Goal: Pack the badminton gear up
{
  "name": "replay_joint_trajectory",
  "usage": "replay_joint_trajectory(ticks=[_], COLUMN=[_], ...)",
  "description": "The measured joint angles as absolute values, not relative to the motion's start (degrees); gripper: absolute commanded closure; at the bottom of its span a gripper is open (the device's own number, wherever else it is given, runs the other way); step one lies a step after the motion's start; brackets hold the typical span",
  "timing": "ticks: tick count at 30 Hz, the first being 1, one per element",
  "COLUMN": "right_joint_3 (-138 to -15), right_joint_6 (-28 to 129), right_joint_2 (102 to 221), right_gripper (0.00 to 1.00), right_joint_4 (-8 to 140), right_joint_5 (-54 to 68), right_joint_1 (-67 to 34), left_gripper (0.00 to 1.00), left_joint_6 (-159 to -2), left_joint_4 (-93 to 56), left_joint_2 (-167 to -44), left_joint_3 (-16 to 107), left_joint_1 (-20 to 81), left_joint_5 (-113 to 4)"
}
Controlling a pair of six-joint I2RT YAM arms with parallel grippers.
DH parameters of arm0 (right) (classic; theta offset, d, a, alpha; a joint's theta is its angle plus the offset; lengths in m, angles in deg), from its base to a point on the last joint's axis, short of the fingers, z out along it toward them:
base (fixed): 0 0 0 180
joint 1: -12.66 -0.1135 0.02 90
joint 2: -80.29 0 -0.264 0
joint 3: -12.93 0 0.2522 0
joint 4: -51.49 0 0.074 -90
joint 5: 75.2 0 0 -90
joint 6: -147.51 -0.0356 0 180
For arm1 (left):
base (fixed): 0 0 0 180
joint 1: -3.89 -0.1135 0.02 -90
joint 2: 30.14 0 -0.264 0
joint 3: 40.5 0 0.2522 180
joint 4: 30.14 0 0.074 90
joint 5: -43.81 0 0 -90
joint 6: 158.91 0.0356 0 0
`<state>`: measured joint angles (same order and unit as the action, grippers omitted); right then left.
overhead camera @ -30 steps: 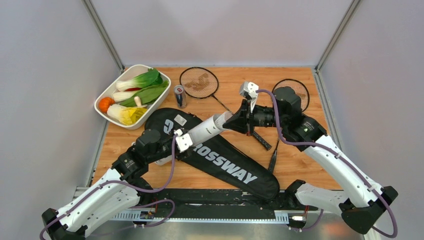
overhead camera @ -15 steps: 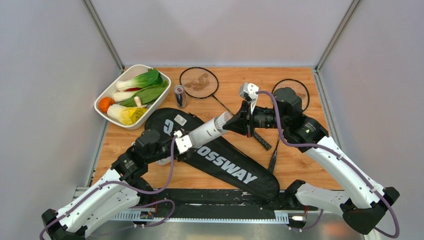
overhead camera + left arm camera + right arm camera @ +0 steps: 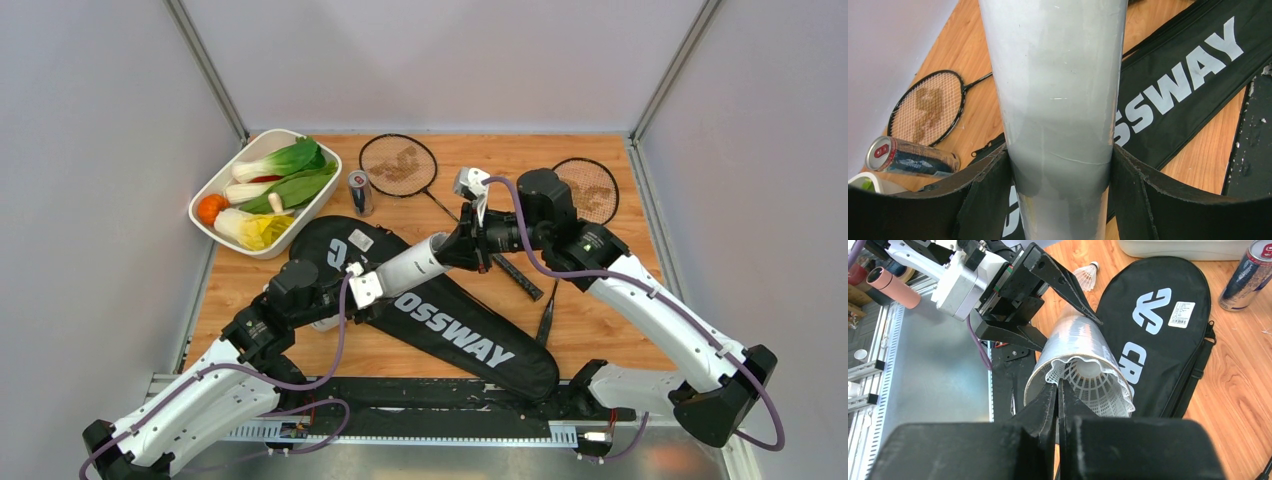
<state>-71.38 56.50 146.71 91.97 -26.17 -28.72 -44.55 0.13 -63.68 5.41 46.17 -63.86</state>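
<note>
My left gripper (image 3: 366, 286) is shut on the lower part of the white tube (image 3: 412, 262) and holds it tilted above the black CROSSWAY bag (image 3: 470, 340). Its fingers (image 3: 983, 195) clamp the tube (image 3: 1058, 100) on both sides. My right gripper (image 3: 458, 246) is at the tube's open mouth. In the right wrist view it (image 3: 1058, 387) is shut on the skirt rim of a white shuttlecock (image 3: 1098, 385) that sits inside the mouth. A second shuttlecock (image 3: 1087, 276) lies left of the bag. One racket (image 3: 400, 165) lies at the back; the other (image 3: 593, 188) is partly hidden by the right arm.
A blue-silver can (image 3: 359, 192) lies next to the bag's top end. A white tray (image 3: 212, 192) of vegetables stands at the back left. Two racket handles lie right of the bag. Grey walls close in three sides.
My right arm has moved left toward the tube, bringing the shuttlecock into the tube's mouth. The left arm still holds the tube in about the same place.
</note>
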Motion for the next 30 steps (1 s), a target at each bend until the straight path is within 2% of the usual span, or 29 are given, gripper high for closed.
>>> replay_joint_trajectory(ticks=[5,20,25,30], right_joint_3=[-71.2,-71.0,-70.9,-70.9], right_joint_6=[56.8,54.0,53.0,52.0], right_joint_2=[146.8,148.4,149.0,149.2], right_gripper=[0.87,0.86,0.77,0.59], right_joint_4=[92.0,91.1,91.0,90.8], right_joint_5=[-27.4,-30.1,-30.5,-30.5], right_joint_1=[-28.9,-28.9,-28.9,-28.9], left_gripper=[0.99,0.99,0.99,0.99], left_joint_6=[-44.5,-44.2,-44.0,-43.9], left_joint_4=[0.1,0.2,0.3,0.3], left_joint_2=[-63.7,-63.7,-63.7,-63.7], left_joint_3=[5.4,5.1,5.1,5.0], left_joint_1=[46.2,46.2,46.2,46.2], left_joint_5=[-63.9,-63.9,-63.9,-64.2])
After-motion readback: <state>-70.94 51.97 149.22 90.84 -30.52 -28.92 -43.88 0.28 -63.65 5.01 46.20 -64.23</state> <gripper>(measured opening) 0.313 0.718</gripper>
